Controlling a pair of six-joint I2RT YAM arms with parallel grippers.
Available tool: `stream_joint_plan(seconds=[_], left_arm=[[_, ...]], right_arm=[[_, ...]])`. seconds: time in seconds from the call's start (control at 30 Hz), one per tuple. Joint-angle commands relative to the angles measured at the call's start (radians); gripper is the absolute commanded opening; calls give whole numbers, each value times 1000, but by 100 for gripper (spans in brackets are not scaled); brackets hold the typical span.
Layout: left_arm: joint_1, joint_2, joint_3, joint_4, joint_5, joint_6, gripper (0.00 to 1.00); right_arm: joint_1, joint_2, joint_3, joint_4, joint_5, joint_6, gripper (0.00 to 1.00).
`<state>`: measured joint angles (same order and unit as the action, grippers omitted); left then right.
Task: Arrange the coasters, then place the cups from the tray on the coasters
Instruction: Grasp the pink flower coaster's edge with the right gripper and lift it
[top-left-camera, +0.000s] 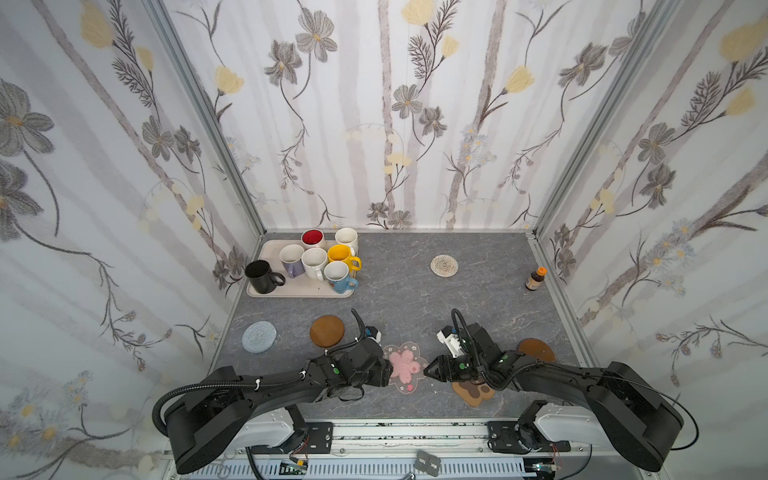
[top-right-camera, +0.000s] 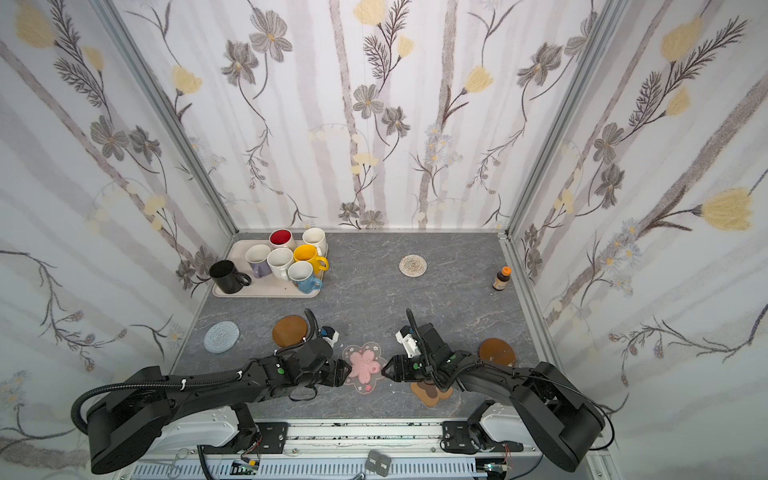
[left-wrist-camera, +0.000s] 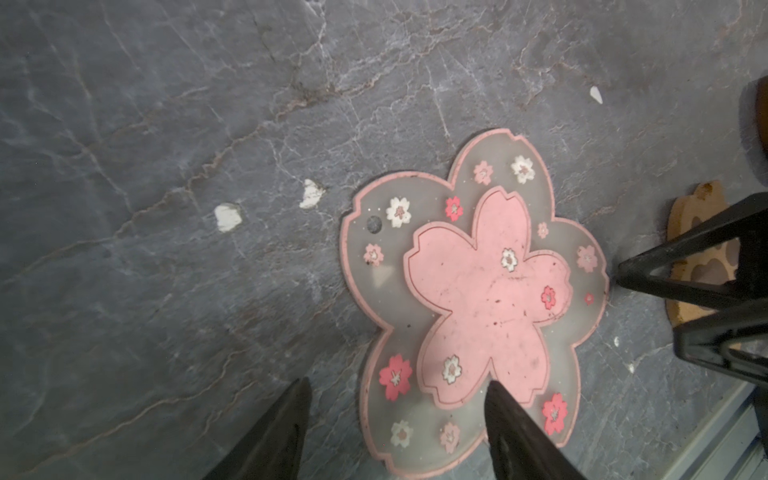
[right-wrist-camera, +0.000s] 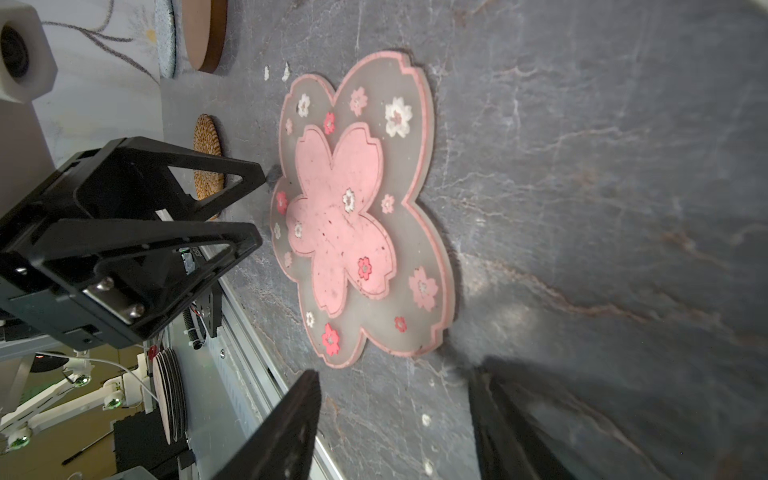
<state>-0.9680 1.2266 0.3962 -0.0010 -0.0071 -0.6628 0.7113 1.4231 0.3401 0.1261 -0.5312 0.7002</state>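
The pink blossom coaster (top-left-camera: 405, 363) (top-right-camera: 365, 365) lies flat near the table's front, between my two grippers. My left gripper (top-left-camera: 390, 372) (left-wrist-camera: 398, 382) is open at its left edge, one finger over the coaster (left-wrist-camera: 478, 299) and one over bare table. My right gripper (top-left-camera: 428, 370) (right-wrist-camera: 395, 372) is open just short of its right edge and holds nothing. The brown paw coaster (top-left-camera: 473, 392) lies partly under the right arm. Wooden discs (top-left-camera: 327, 331) (top-left-camera: 536, 350), a grey woven coaster (top-left-camera: 259, 336), a white woven one (top-left-camera: 444, 265) and a rattan one (right-wrist-camera: 208, 158) lie apart. Several cups, among them black (top-left-camera: 262, 276) and yellow (top-left-camera: 340, 254), stand on the tray (top-left-camera: 299, 284).
A small brown bottle (top-left-camera: 534, 278) with an orange cap stands by the right wall. Floral walls close in the table on three sides. A metal rail (top-left-camera: 415, 432) runs along the front edge, just behind both arms.
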Motion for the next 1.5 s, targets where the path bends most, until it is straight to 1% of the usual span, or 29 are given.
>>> stream_joint_plan(seconds=[0.0,0.2,0.4,0.47,0.57,0.7,0.8,0.9,1.03,1.13,1.27,1.47], left_arm=[[0,15,-1,-14,-1,-17,69],[0,20,-12,-4,-4,-20,69],[0,28,-23,17,-5,-27,69],[-1,27,-27,28,-3,-31,69],[0,64,-35,51,7,-35,67],[0,82,-43,76,12,-37,58],[-1,89,-46,89,13,-39,51],[-1,93,-50,97,14,-40,47],[0,97,-56,104,16,-43,46],[0,100,-57,105,18,-45,45],[0,105,-58,107,19,-47,45],[0,128,-48,116,27,-46,44]], right_arm=[[6,27,-7,64,-8,43,59],[15,100,-5,150,-20,89,56],[19,133,-6,221,-42,131,55],[19,132,-13,253,-46,155,54],[19,129,-24,300,-44,191,50],[19,141,-27,347,-38,224,41],[19,151,-25,357,-35,231,39],[18,141,-22,336,-20,224,40],[12,117,-17,281,5,205,50],[2,92,-9,220,22,180,54],[-2,78,-14,195,34,178,55],[4,148,-32,302,5,224,55]])
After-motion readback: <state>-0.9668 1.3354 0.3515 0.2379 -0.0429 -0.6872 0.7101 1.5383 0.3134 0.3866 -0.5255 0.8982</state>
